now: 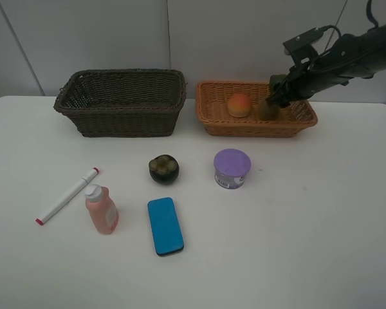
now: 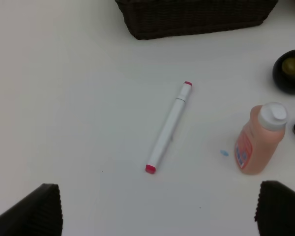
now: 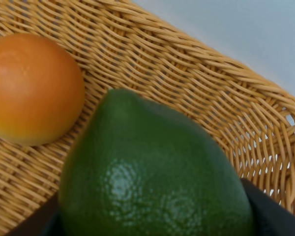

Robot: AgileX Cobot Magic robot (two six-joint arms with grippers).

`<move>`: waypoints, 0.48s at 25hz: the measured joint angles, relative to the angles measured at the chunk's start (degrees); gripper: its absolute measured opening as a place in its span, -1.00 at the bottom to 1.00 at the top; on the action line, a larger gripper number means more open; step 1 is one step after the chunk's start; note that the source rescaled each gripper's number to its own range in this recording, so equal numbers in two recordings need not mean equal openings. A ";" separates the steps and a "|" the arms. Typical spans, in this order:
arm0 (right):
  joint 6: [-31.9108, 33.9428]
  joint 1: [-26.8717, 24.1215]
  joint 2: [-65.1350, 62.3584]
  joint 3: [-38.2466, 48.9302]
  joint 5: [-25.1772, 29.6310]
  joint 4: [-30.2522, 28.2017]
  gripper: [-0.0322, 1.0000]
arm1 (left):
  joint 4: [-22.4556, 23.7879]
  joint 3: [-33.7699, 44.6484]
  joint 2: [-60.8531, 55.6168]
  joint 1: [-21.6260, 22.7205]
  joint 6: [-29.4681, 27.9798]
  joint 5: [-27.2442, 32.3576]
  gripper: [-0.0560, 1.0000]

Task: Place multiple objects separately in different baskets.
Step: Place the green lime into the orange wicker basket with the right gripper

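- The right gripper (image 1: 275, 102) is closed narrowly on the green fruit (image 3: 152, 172), with a dark finger showing on either side of it.
- It holds the fruit at about rim height over the light orange basket (image 1: 296, 122), at the upper right of the high view. The orange-red fruit (image 1: 239, 105) lies just beside it.
- The left gripper (image 2: 157, 211) has its jaws wide apart and holds nothing, above the white marker (image 2: 169, 129) and near the pink bottle (image 2: 259, 142).
- The bottle's label has blue print too small to read.
- The dark brown basket (image 1: 122, 119) sits at upper left.
- On the white table (image 1: 309, 225), mid-frame, are the dark mangosteen (image 1: 163, 168) and the purple-lidded tub (image 1: 232, 168), whose side print is unreadable.
- The flat blue block (image 1: 165, 225) lies below them.
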 joint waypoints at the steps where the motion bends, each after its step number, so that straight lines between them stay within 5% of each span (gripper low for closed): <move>1: 0.04 0.00 0.00 0.00 -0.19 0.19 -0.56 | 0.00 0.00 0.00 0.00 0.00 0.00 1.00; 4: 0.04 0.00 0.00 0.00 -0.65 1.41 0.58 | 0.00 0.00 0.00 0.00 0.00 0.00 1.00; 5: 0.04 0.00 0.00 0.00 -0.65 1.49 0.73 | 0.00 0.00 0.00 0.00 0.00 0.00 1.00; 7: 0.04 0.00 0.00 0.00 -0.65 1.55 0.91 | 0.00 0.00 0.00 0.00 0.00 0.00 1.00; 12: 0.04 0.00 0.00 0.00 -0.70 1.55 0.99 | 0.00 0.00 0.00 0.00 0.00 0.00 1.00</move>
